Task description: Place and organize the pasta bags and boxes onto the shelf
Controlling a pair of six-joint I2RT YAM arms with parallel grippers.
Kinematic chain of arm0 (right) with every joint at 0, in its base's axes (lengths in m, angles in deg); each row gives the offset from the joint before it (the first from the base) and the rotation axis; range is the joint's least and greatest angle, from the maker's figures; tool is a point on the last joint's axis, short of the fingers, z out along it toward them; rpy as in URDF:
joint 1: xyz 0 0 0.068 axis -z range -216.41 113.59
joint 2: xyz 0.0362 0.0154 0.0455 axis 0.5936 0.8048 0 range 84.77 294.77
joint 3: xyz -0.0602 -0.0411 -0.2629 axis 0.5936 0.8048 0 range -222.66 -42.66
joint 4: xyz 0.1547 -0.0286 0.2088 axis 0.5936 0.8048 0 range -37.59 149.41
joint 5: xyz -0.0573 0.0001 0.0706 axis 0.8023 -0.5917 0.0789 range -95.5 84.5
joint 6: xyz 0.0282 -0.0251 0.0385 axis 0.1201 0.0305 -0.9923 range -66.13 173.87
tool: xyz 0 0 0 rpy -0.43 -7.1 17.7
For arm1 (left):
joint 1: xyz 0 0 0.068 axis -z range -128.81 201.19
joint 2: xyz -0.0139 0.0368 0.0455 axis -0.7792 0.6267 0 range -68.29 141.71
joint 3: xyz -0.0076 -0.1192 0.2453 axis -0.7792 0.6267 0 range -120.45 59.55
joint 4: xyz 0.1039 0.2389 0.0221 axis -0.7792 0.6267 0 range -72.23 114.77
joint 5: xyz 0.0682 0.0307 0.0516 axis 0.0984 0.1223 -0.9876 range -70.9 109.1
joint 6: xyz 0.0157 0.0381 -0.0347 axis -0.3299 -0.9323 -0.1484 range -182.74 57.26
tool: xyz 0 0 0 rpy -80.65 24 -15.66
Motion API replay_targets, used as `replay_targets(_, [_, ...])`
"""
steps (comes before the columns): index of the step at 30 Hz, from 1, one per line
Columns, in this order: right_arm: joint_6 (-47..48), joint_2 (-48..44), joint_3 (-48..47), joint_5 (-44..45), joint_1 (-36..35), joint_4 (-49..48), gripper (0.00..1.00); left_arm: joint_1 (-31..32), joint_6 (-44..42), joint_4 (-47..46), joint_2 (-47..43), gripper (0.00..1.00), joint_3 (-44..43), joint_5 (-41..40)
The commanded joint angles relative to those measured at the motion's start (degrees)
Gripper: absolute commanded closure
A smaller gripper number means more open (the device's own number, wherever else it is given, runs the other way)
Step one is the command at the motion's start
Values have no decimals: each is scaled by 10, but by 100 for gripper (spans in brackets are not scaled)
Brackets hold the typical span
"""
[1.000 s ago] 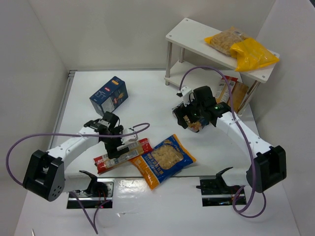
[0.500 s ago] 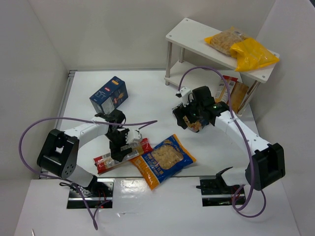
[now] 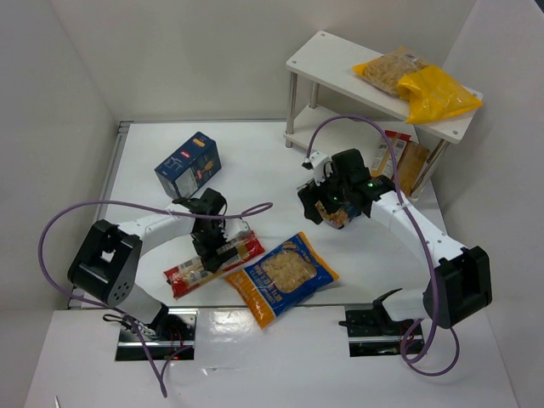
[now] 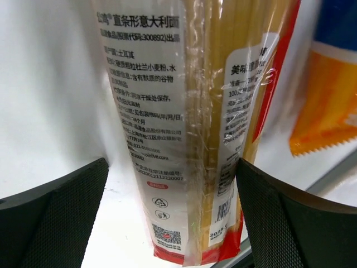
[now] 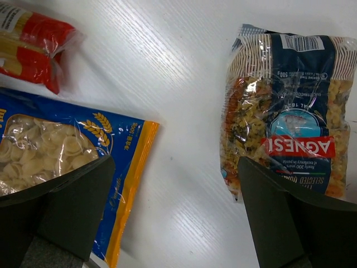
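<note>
**A:** How should the left gripper (image 3: 218, 246) take the spaghetti bag (image 4: 195, 128)?

**B:** I think it should come straight down and close on the two long sides, near the middle of the bag, so that the bag does not tip when lifted. The orange-and-blue bag (image 3: 280, 276) lies just beside it, so a slow lift seems safer.

**A:** How do the jaws stand now?

**B:** Fully apart, one on each side of the bag, and they grip nothing. The bag lies flat at the lower left-centre of the overhead view, well apart from the shelf (image 3: 340, 72) at the upper right.

**A:** And the right gripper (image 5: 175, 167)?

**B:** Also wide open and empty, above the table. The blue-labelled bag (image 5: 284, 111) is near the finger at the right of its wrist view.
</note>
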Motion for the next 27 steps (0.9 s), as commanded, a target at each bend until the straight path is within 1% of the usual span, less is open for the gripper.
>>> replay_targets(1, [6, -5, -4, -14, 2, -12, 0, -15, 53, -142, 41, 0, 2, -104])
replay_targets(6, [12, -16, -4, -20, 2, -12, 0, -41, 59, -156, 80, 2, -37, -115])
replay_targets(9, [12, -21, -4, -20, 2, -12, 0, -46, 65, -174, 95, 8, -56, -132])
replay_targets(14, [12, -21, -4, -26, 2, -7, 0, -51, 71, -185, 141, 8, -117, -144])
replay_targets(20, [17, -26, -4, -26, 2, -7, 0, -63, 71, -190, 172, 8, -175, -156])
replay_targets(23, [17, -26, -4, -31, 2, -7, 0, -76, 71, -198, 179, 8, -206, -145])
replay_targets(25, [17, -26, -4, -31, 2, -7, 0, -81, 84, -188, 172, 6, -212, -134])
replay_targets(27, [17, -31, 2, -31, 2, -7, 0, -81, 92, -170, 152, 5, -201, -134])
